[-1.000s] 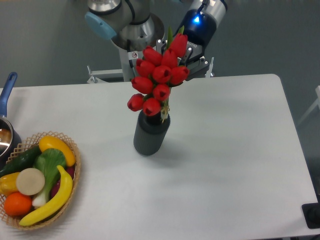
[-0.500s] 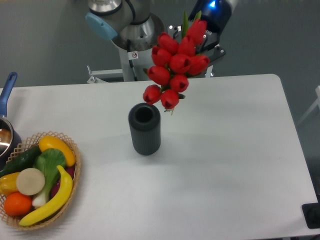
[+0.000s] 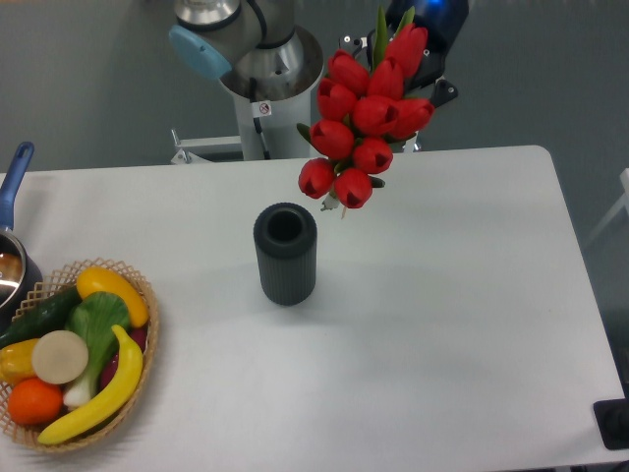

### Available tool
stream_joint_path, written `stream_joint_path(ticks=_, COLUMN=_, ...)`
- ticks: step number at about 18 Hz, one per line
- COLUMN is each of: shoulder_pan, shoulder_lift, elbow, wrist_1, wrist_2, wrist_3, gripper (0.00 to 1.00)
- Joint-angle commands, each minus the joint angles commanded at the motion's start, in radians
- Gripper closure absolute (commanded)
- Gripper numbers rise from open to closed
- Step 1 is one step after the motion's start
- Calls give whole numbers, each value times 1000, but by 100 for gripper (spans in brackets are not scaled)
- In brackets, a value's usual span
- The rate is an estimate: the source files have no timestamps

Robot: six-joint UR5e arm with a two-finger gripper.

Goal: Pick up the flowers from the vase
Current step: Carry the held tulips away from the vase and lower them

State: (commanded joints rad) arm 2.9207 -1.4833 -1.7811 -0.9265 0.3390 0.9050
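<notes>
Flowers: the flowers (image 3: pixel 369 113) are hanging in the air above the counter (image 3: pixel 442 295), up and to the right of the vase, fully clear of its mouth; the red buds are facing the camera and green leaf tips are sticking up behind them.
Vase: the vase (image 3: pixel 286 254) is standing upright on the counter, its round mouth showing dark and open, apart from the bunch.
Gripper: the gripper (image 3: pixel 418 74) is sitting behind the bunch, mostly hidden by the buds; a blue light is glowing on the wrist above it.
Fingers: they are hidden behind the flowers, so I cannot tell how they are set, though the bunch is being carried at that spot.
Basket: a woven basket (image 3: pixel 147 339) of fruit and vegetables is resting at the counter's left edge, well apart from the vase.
Pot: a blue-handled pot (image 3: pixel 12 211) is peeking in at the far left.
</notes>
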Motion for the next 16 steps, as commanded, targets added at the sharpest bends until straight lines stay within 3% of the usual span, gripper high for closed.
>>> stream_joint_path(ticks=4, shoulder_pan=12, shoulder_lift=-29, elbow=34, wrist_1=8, wrist_2=26, wrist_3=6, gripper=100)
stream_joint_path(ticks=6, shoulder_pan=50, shoulder_lift=-37, elbow=34, wrist_1=6, wrist_2=96, wrist_3=6, gripper=100)
stream_joint_path(ticks=10, shoulder_pan=58, shoulder_lift=-67, elbow=60, wrist_1=2, wrist_2=219, wrist_3=8, gripper=100)
stream_joint_path(ticks=16, shoulder_pan=37, shoulder_lift=-175, elbow=111, wrist_1=6, wrist_2=437, wrist_3=18, gripper=100)
